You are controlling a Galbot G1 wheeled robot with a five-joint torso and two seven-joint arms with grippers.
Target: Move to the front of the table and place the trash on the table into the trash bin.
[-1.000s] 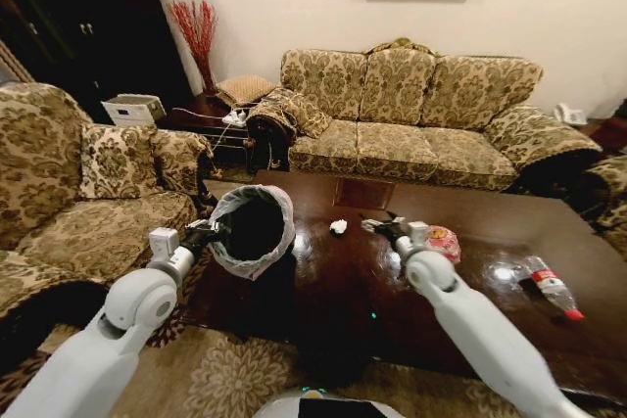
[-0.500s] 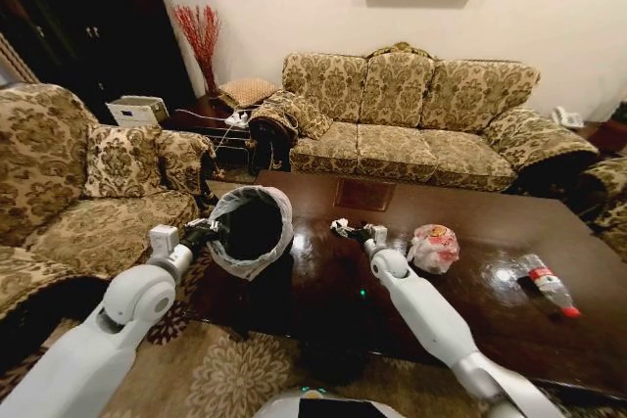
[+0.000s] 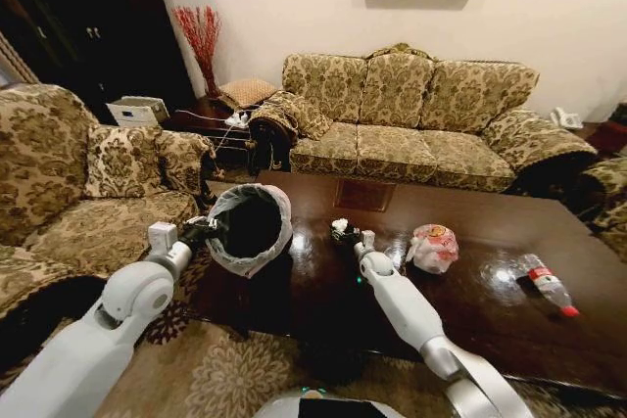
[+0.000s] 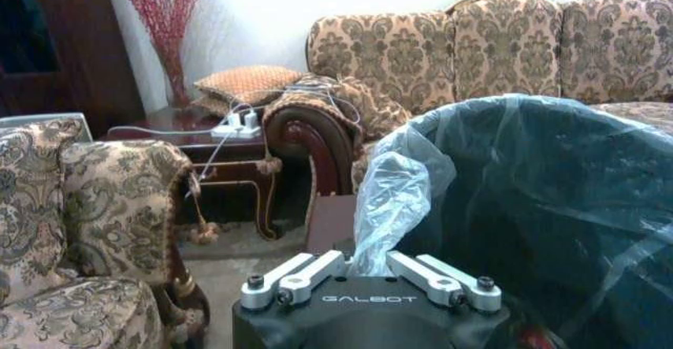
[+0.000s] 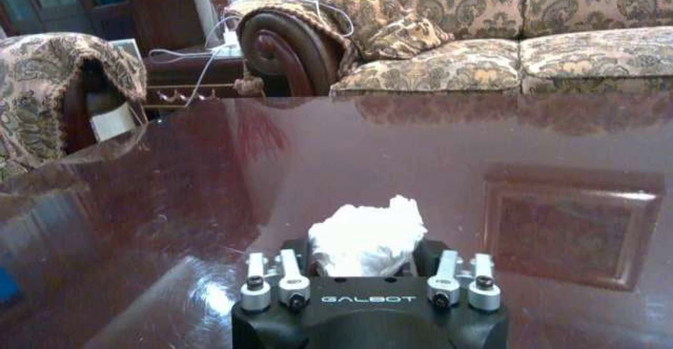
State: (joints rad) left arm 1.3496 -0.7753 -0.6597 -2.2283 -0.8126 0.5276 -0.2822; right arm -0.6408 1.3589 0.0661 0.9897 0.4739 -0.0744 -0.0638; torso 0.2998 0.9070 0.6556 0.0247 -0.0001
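My right end effector (image 3: 340, 232) is out over the dark table (image 3: 470, 310), its fingers closing around the white paper ball (image 5: 366, 235), which sits between them with its crumpled top sticking up above the jaws. My left end effector (image 3: 204, 233) is clamped on the rim of the trash bin (image 3: 251, 229), pinching a fold of the translucent liner (image 4: 387, 199) between its fingers, and it holds the bin tilted at the table's edge with the dark opening turned toward my right end effector, just beside it. Farther out past my right end effector the pink-white plastic bag bundle (image 3: 432, 247) rests on the table, and well beyond that, near the far end, the clear red-capped bottle (image 3: 549, 285) lies on its side.
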